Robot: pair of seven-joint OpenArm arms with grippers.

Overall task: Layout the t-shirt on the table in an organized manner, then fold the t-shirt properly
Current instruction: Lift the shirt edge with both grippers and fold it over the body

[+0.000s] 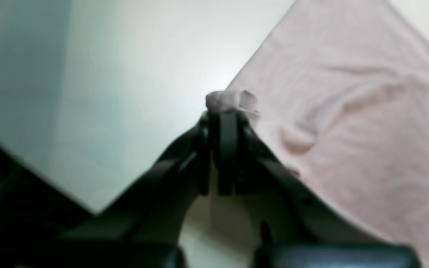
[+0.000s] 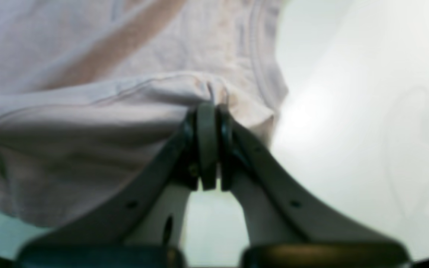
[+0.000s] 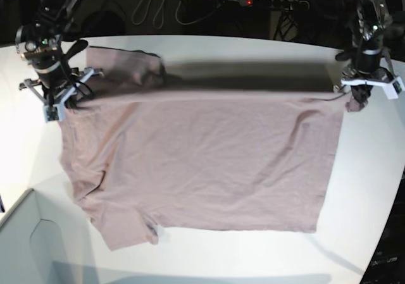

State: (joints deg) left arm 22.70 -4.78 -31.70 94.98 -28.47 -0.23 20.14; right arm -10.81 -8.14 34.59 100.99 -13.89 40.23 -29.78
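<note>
The t-shirt (image 3: 196,157) is lying spread across the white bench (image 3: 373,170), its far edge lifting off the surface; the left claw (image 1: 226,111) is pinching a bunched corner of cloth at the far right; the right claw (image 2: 207,108) is pinching a fold near the collar at the far left.
</note>
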